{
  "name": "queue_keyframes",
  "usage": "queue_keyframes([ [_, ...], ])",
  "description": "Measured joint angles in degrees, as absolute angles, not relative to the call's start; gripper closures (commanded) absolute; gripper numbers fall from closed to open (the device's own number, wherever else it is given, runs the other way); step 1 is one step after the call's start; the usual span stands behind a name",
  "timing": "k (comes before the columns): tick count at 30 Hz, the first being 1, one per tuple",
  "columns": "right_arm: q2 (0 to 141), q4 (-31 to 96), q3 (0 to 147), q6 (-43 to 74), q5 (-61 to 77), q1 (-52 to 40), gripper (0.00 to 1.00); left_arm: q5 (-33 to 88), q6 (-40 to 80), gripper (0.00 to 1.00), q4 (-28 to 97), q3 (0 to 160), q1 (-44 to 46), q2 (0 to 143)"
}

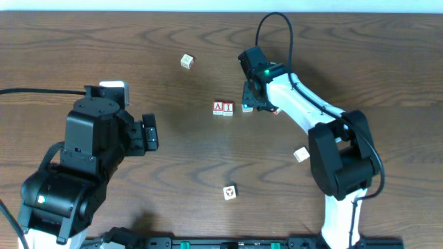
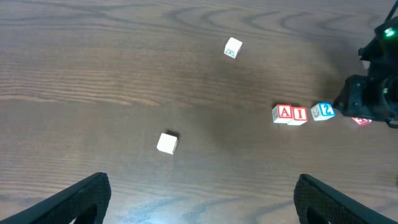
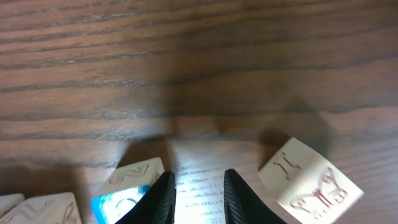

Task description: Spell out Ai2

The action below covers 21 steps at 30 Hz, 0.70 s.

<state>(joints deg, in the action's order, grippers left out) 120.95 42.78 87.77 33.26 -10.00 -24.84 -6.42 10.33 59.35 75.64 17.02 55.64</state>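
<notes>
The red-framed A cube [image 1: 219,108] [image 2: 283,113] and the red-framed I cube [image 1: 228,108] [image 2: 300,114] sit touching in a row mid-table. The blue 2 cube [image 2: 323,111] [image 1: 247,108] [image 3: 127,186] stands just right of the I with a small gap. My right gripper [image 1: 258,104] [image 3: 196,199] is low over the table, partly open, with nothing in the narrow gap; its left finger [image 3: 158,198] is against the 2 cube. My left gripper [image 1: 149,131] [image 2: 202,190] hangs wide open and empty, well left of the row.
A pale cube with red marks [image 3: 311,183] [image 2: 361,120] lies just right of the right fingers. Other loose cubes: one at the back [image 1: 186,61] [image 2: 233,47], one by the right arm's base [image 1: 300,154], one with a dark picture at the front [image 1: 229,192] [image 2: 167,143].
</notes>
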Motion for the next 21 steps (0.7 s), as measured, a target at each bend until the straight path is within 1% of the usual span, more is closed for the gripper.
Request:
queue_keyframes([
  [6,122.43,42.26,87.57,33.21,-9.87,-24.84,0.74,-6.39,10.33,0.05,59.35,75.64,17.02,55.64],
  [9,122.43,41.50,87.57,33.10,-9.85,-24.84,0.70,-6.42,10.33,0.05,59.35,75.64,17.02,55.64],
  [21,122.43,39.09,87.57,31.79,-9.82,-24.84,0.71,-6.42,10.33,0.05,59.35,75.64,17.02,55.68],
])
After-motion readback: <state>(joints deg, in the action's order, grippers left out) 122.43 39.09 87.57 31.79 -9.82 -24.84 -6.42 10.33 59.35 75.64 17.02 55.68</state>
